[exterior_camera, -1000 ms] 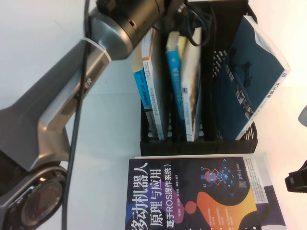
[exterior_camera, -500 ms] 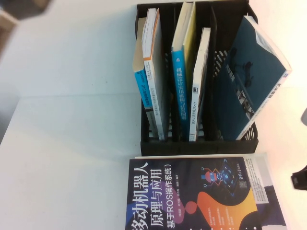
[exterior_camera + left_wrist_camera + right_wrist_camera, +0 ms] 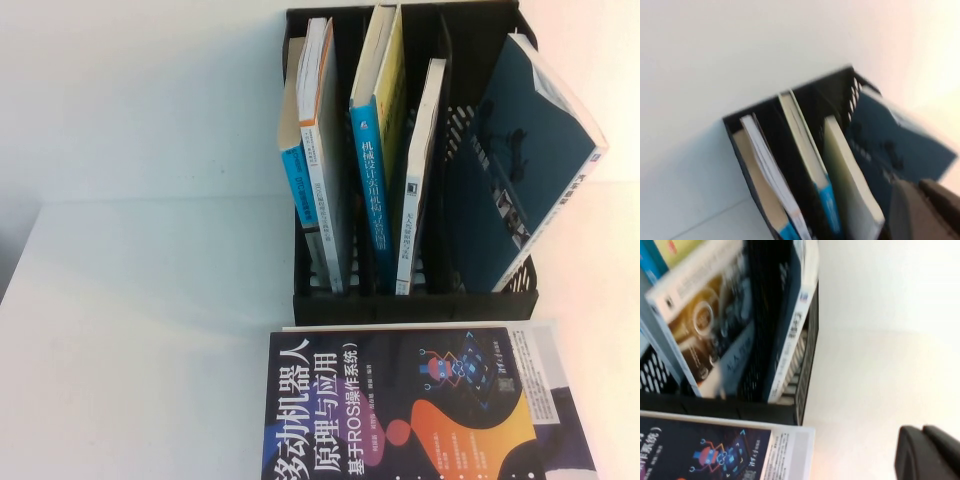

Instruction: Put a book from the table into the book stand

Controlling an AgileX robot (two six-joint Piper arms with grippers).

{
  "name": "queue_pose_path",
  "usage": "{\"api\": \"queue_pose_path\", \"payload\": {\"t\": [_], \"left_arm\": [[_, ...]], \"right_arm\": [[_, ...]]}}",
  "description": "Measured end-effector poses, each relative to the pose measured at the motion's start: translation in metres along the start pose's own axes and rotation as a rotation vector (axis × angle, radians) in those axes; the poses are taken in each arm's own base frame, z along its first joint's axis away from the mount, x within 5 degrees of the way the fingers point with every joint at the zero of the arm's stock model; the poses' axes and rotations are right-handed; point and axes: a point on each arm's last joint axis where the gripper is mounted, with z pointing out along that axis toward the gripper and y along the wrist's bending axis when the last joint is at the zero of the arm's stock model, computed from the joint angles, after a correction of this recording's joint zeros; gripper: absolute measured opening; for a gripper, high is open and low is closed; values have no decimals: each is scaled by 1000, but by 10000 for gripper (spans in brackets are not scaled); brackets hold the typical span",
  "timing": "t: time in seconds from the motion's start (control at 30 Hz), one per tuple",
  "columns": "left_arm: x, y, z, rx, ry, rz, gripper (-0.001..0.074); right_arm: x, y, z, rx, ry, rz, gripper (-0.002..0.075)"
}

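Observation:
The black book stand (image 3: 415,305) sits at the back of the white table (image 3: 150,330). The book (image 3: 420,170), thin with a white spine, stands upright in the stand's third slot from the left; its gold and grey circuit cover (image 3: 705,315) shows in the right wrist view. My left gripper (image 3: 918,188) is held high, back from the stand, shut and holding nothing. My right gripper (image 3: 923,430) is over bare table to the right of the stand, shut and empty. Neither arm appears in the high view.
Blue-spined books (image 3: 370,150) fill the stand's left slots, and a dark blue book (image 3: 520,160) leans in the rightmost one. A dark navy book with orange shapes (image 3: 410,400) lies flat just in front of the stand.
My left arm has pulled back from over the stand and left the high view, its gripper closing. The right gripper's tip has slipped off the high view's right edge. The book stays in its slot.

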Motion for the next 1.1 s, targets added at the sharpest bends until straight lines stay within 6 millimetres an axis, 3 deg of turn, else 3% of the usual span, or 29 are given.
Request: {"api": "queue_pose_path", "payload": {"t": [0.1,0.3,0.5,0.77,1.1], "left_arm": [[18,-21,1,-23,46,71,1],[65,-59,2,-52,77,121,-1],[93,-51,-14,-78,33,157,-1],[98,-38,-25,-117,68,163,-3],[111,-48,-25,-6,196,104,-3]], "right_arm": [[15,-1,-22,-16,-53,-21,-4],[62,0,-41,-83,-111,-33,-4],[96,-2,-39,-91,-112,-67,-4],[101,-2,-38,-91,-98,-78,-4],[101,-2,-38,-93,-94,-79,-4]]}}
